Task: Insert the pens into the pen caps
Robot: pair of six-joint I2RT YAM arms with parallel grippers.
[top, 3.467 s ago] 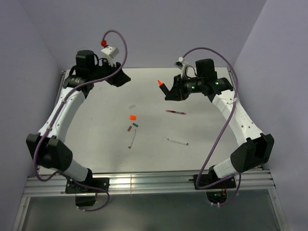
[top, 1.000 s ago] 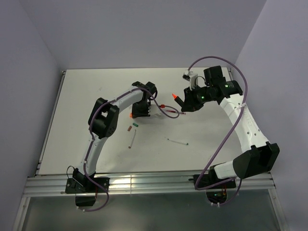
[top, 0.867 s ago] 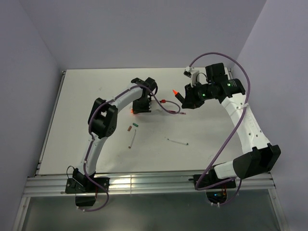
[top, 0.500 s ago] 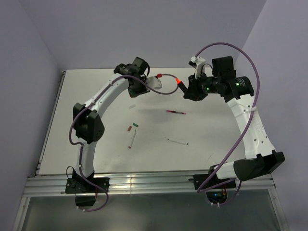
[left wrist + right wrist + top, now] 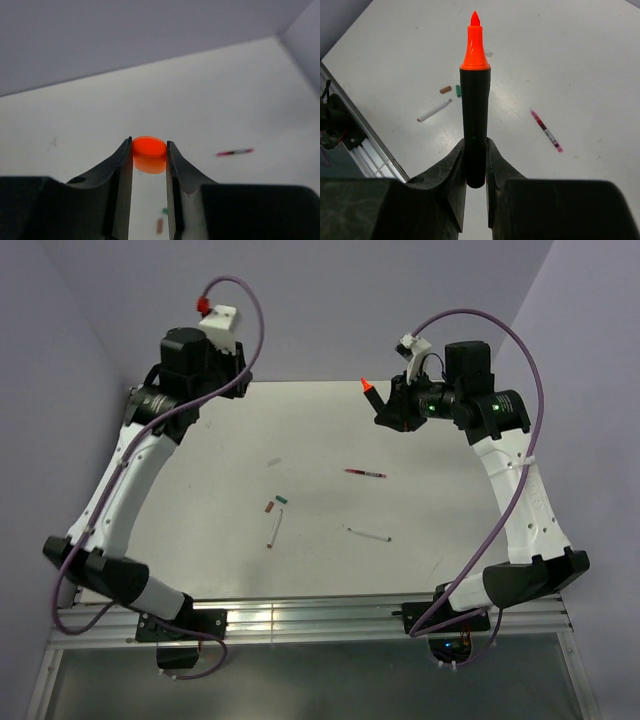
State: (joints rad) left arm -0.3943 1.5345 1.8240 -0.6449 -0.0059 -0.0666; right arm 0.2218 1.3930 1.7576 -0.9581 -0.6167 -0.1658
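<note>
My left gripper (image 5: 149, 148) is shut on the bright orange pen cap (image 5: 149, 154), pinched at its fingertips high over the far left of the table (image 5: 200, 490). At the back right, my right gripper (image 5: 475, 146) is shut on the thick black marker (image 5: 475, 115), whose orange tip (image 5: 366, 386) points up and left. On the table lie the dark red pen (image 5: 365, 473), a white pen (image 5: 274, 531), a second white pen (image 5: 368, 534), the green cap (image 5: 282, 498) and the brownish-red cap (image 5: 268, 507).
A small pale scrap (image 5: 273, 461) lies near the table's middle. Purple walls close in the back and both sides. A metal rail (image 5: 300, 618) runs along the near edge, by the arm bases.
The left arm has taken the orange cap off the table's middle and swung it up to the far left. The right arm has lifted the marker toward the back.
</note>
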